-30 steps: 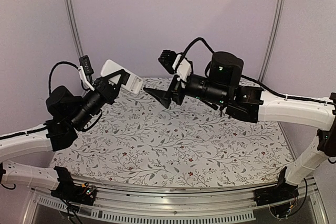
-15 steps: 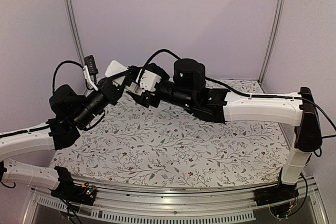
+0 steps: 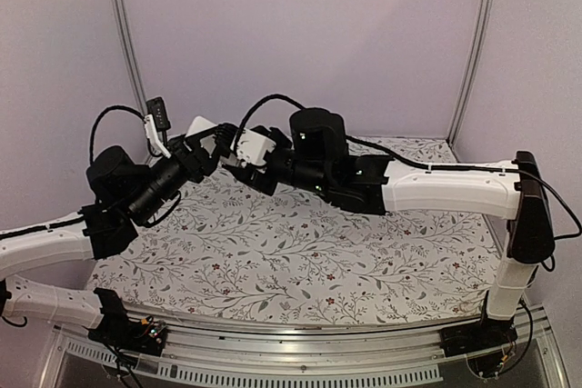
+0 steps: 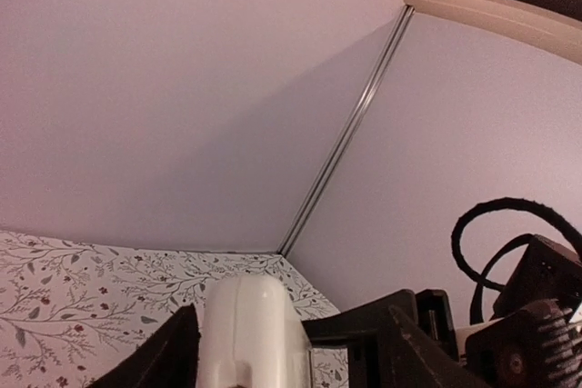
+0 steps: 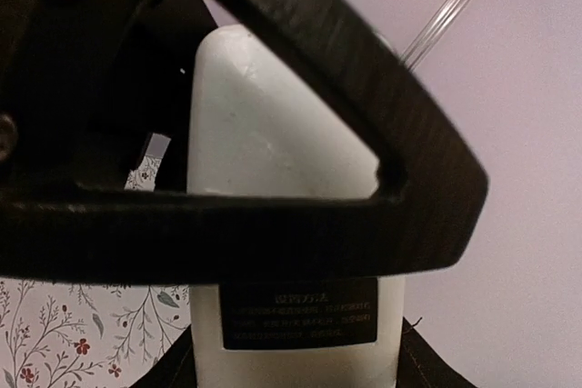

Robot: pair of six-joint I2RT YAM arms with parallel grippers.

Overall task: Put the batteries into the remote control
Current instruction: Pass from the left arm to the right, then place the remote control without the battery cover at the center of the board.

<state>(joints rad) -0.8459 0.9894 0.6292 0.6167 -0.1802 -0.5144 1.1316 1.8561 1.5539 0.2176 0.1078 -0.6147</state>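
The remote control (image 3: 202, 126) is held in the air over the back left of the table, where the two arms meet. In the right wrist view its white back with a black label (image 5: 298, 313) fills the frame, and my right gripper (image 5: 296, 365) is shut on its sides. One black finger (image 5: 273, 224) of the left gripper crosses in front of it. In the left wrist view the remote's rounded white end (image 4: 250, 324) stands between the fingers of my left gripper (image 4: 289, 333), which is open, with a gap on the right side. The batteries are out of view.
The floral tablecloth (image 3: 300, 252) lies well below both grippers. Purple walls with metal rails (image 3: 123, 34) close in the back and sides. A black cable (image 4: 491, 224) loops off the right arm beside the left gripper (image 3: 211, 144) and right gripper (image 3: 238, 154).
The right arm swung left from the middle of the table to the remote and closed its jaws on it. The left gripper's jaws have widened around the remote.
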